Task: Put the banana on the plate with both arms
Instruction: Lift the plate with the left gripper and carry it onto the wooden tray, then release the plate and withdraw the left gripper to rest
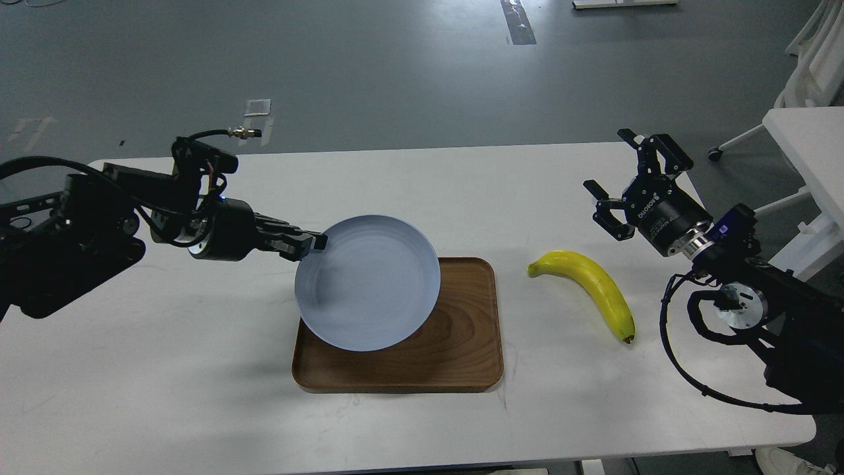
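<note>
— While the left gripper (315, 243) pinches the plate (367, 291) by its rim, tilted over the tray (461, 356), why?
— Presumably to receive the banana (590, 290), lying toward the table's (165, 369) right edge; the right gripper (623, 191) hovers spread, empty.

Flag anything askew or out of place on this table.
The plate is tilted, pinched at its rim by the left gripper, overhanging the wooden tray's left edge. The banana lies flat on the table, undamaged.
</note>
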`<action>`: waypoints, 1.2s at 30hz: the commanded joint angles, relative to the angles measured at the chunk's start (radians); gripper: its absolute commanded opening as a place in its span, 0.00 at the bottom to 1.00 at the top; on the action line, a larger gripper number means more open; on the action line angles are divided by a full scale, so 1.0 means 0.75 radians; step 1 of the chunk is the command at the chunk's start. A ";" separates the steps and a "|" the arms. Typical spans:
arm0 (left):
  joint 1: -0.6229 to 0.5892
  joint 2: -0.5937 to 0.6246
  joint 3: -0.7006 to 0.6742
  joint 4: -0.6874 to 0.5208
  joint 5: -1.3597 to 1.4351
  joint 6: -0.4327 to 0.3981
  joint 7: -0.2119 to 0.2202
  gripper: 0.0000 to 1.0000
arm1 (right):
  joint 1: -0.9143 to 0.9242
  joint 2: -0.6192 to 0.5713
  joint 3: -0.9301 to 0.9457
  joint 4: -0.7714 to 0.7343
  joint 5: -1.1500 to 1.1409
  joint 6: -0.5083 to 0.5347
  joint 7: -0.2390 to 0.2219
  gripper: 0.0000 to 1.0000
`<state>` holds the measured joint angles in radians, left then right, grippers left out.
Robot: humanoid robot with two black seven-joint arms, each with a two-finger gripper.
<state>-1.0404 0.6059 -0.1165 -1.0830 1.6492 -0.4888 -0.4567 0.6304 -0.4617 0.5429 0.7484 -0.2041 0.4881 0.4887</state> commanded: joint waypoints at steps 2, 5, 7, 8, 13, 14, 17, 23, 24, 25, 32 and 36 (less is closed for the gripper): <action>-0.006 -0.151 0.022 0.096 0.020 0.000 0.018 0.00 | 0.000 0.002 0.000 -0.002 0.000 0.000 0.000 1.00; -0.002 -0.223 0.022 0.165 0.049 0.000 0.022 0.00 | 0.000 0.002 0.000 -0.004 0.000 0.000 0.000 1.00; -0.002 -0.266 0.051 0.204 0.055 0.000 0.026 0.00 | 0.000 0.000 -0.012 -0.002 0.000 0.000 0.000 1.00; -0.006 -0.286 0.096 0.231 0.059 0.000 0.026 0.00 | 0.000 -0.002 -0.020 -0.002 0.000 -0.002 0.000 1.00; -0.006 -0.341 0.141 0.299 0.057 0.000 0.026 0.00 | 0.000 -0.010 -0.024 -0.002 0.000 0.000 0.000 1.00; -0.004 -0.346 0.141 0.315 0.057 0.000 0.024 0.00 | 0.000 -0.012 -0.024 -0.002 0.000 0.000 0.000 1.00; 0.005 -0.356 0.141 0.339 0.057 0.000 0.026 0.00 | -0.002 -0.012 -0.024 -0.002 0.000 0.000 0.000 1.00; 0.005 -0.366 0.141 0.372 0.055 0.038 0.026 0.00 | -0.002 -0.012 -0.026 -0.002 0.000 0.000 0.000 1.00; 0.003 -0.366 0.141 0.372 0.053 0.038 0.026 0.00 | -0.002 -0.010 -0.026 -0.002 0.000 0.000 0.000 1.00; 0.000 -0.366 0.141 0.372 0.047 0.038 0.024 0.00 | -0.002 -0.010 -0.026 -0.002 -0.002 0.000 0.000 1.00; -0.020 -0.391 0.131 0.372 -0.047 0.038 0.024 1.00 | -0.004 -0.012 -0.026 -0.002 0.000 0.000 0.000 1.00; -0.073 -0.366 0.115 0.366 -0.290 0.024 0.010 1.00 | -0.008 -0.014 -0.026 0.002 -0.002 0.001 0.000 1.00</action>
<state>-1.0758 0.3205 -0.0226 -0.8046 1.5433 -0.4633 -0.4425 0.6259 -0.4709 0.5230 0.7481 -0.2048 0.4881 0.4887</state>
